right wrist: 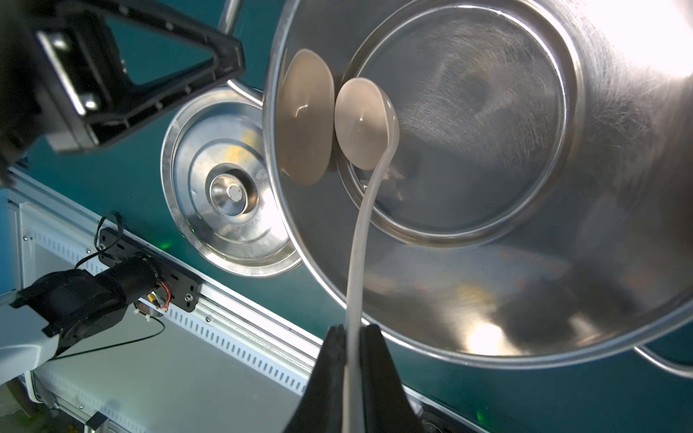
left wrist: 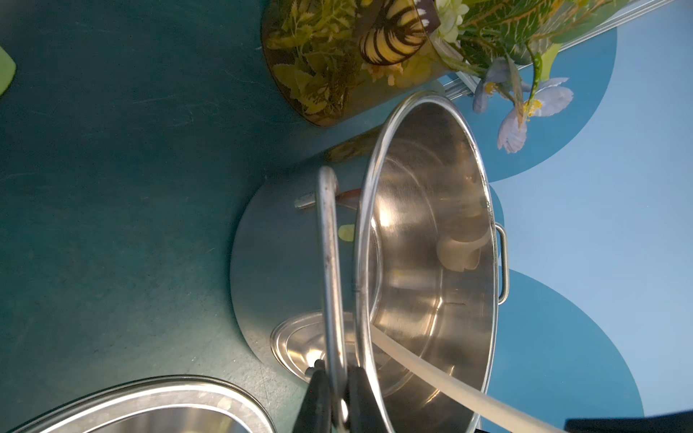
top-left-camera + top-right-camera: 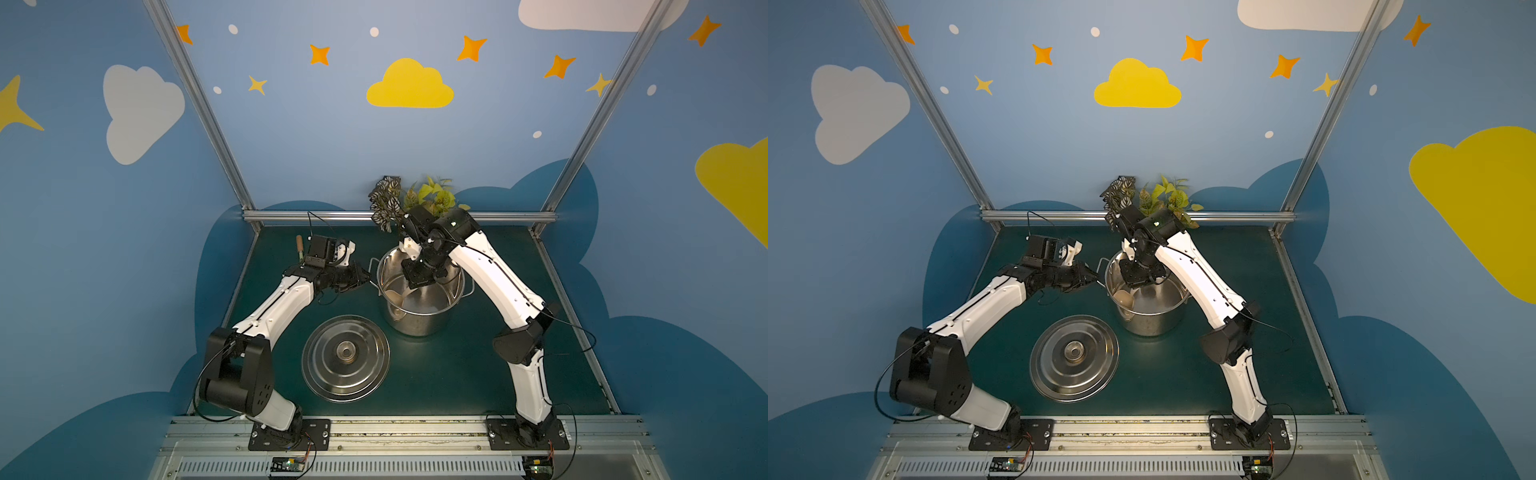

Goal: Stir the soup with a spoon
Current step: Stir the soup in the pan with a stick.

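My left arm (image 3: 270, 307) and right arm (image 3: 494, 270) wear white shells between bulky black joints, with a thin black cable along each. A green light (image 3: 454, 223) glows just right of centre in both top views. Screwed black base plates (image 3: 316, 432) line the bottom edge. My right gripper (image 1: 352, 330) has matte black, tapering fingers (image 1: 378, 375).

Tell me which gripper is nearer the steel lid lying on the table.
Left. The left gripper is shut on the loop handle of the stockpot, on the lid's side; the right gripper holds the ladle over the stockpot, farther off.

The ladle (image 1: 360, 123) sits in the pot (image 3: 415, 326), lid (image 3: 345, 359) front-left of it, plants (image 3: 428, 195) behind.
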{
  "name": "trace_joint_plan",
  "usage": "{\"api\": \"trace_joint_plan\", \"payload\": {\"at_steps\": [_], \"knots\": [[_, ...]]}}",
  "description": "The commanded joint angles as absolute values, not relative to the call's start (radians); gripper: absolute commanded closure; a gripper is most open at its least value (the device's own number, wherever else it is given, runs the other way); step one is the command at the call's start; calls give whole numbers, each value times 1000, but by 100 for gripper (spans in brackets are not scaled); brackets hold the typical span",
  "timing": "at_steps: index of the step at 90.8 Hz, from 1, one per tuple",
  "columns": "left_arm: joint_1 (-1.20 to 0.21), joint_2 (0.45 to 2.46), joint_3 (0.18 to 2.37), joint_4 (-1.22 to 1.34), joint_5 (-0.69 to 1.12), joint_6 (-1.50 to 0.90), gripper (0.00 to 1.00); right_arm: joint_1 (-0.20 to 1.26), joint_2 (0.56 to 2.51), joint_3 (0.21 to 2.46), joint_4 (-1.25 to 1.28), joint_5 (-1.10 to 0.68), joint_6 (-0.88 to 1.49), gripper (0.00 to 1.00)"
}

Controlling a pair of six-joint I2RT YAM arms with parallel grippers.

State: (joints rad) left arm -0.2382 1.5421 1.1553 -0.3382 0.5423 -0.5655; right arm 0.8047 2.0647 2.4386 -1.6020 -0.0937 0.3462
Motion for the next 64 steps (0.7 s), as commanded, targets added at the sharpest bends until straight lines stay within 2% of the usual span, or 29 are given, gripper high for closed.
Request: {"api": "trace_joint_plan", "payload": {"at_steps": [1,32,64], "knots": [[-249,1520,1131,-375,560,-518,95,818,1944,2366,-1691,-65,352,100],[-249,1522,1131,-374,561,-519,95,759,1777,2092,-1734,146,420,100],[-249,1522,1130,-374,558,-517,95,625,1886,2218,-1728,203,393,100]]}}
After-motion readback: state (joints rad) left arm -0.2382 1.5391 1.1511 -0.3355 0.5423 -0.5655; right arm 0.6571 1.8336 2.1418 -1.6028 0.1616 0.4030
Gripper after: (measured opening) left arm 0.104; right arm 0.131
